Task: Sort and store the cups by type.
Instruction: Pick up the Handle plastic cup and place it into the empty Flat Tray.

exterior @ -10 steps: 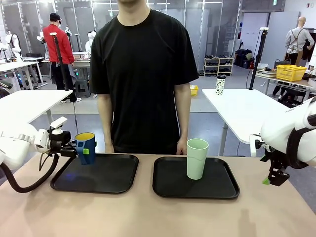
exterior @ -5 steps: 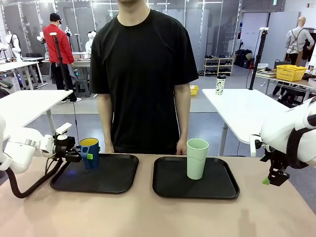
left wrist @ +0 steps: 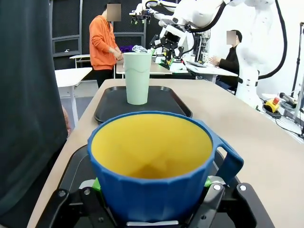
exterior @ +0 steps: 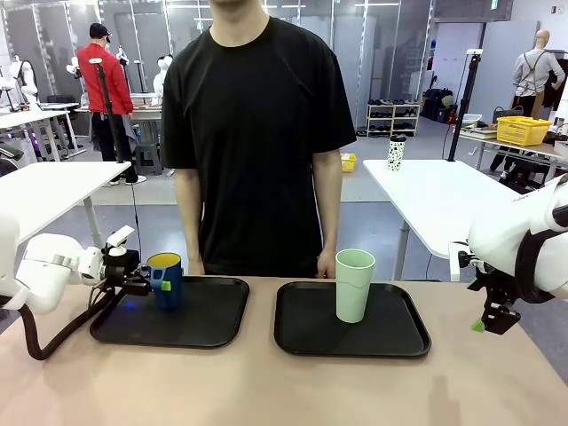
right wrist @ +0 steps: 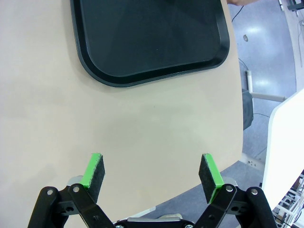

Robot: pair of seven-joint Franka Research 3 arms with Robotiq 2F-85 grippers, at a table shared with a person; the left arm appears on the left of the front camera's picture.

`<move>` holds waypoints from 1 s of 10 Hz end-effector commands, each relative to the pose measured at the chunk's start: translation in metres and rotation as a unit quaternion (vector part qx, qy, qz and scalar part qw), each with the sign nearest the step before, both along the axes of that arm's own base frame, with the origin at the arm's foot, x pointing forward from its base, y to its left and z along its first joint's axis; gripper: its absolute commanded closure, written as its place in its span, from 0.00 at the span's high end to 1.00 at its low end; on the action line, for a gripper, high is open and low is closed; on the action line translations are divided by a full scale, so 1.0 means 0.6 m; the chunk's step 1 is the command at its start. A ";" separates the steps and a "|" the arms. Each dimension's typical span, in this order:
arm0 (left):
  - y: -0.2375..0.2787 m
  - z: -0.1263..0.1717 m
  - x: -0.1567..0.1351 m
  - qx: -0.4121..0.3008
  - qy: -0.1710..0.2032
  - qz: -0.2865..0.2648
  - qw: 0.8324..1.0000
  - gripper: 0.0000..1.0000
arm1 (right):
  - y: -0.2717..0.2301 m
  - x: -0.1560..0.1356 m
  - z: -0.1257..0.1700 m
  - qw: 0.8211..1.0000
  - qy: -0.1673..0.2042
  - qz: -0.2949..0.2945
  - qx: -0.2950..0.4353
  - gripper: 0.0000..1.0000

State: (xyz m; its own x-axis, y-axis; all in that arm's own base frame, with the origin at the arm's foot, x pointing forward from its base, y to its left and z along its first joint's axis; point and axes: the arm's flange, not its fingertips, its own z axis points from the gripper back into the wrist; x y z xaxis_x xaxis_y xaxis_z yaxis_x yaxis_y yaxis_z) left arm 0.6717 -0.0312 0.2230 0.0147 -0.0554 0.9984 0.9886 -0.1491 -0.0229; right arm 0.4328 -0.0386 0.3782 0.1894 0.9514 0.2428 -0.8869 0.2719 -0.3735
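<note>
Front view: left gripper (exterior: 153, 285) clamps the dark blue mug (exterior: 166, 280) over the far left part of the left tray (exterior: 209, 333); the mint-green tumbler (exterior: 354, 285) stands upright on the right tray (exterior: 390, 342), so this looks like the placing step for the mug. Left wrist view: the mug (left wrist: 156, 164) sits upright between the closed jaws, green pads against its sides, next move probably lower and release. Right wrist view: right gripper (right wrist: 152, 173) hangs open and empty above the bare table (right wrist: 142, 128).

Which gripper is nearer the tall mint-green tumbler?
Right gripper, open above the table near its right edge beyond the tumbler; left gripper holds the blue mug farther off.
</note>
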 end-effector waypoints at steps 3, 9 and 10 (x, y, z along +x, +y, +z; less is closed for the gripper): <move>-0.003 -0.028 0.027 0.013 -0.026 -0.012 0.999 0.75 | 0.003 0.003 -0.002 1.000 -0.007 -0.001 0.001 1.00; 0.002 -0.046 0.038 0.003 -0.007 -0.015 1.000 0.84 | 0.003 0.003 -0.002 1.000 -0.007 -0.001 0.001 1.00; 0.002 -0.046 0.036 0.007 -0.010 -0.014 1.000 0.92 | 0.003 0.003 -0.002 1.000 -0.007 -0.001 0.001 1.00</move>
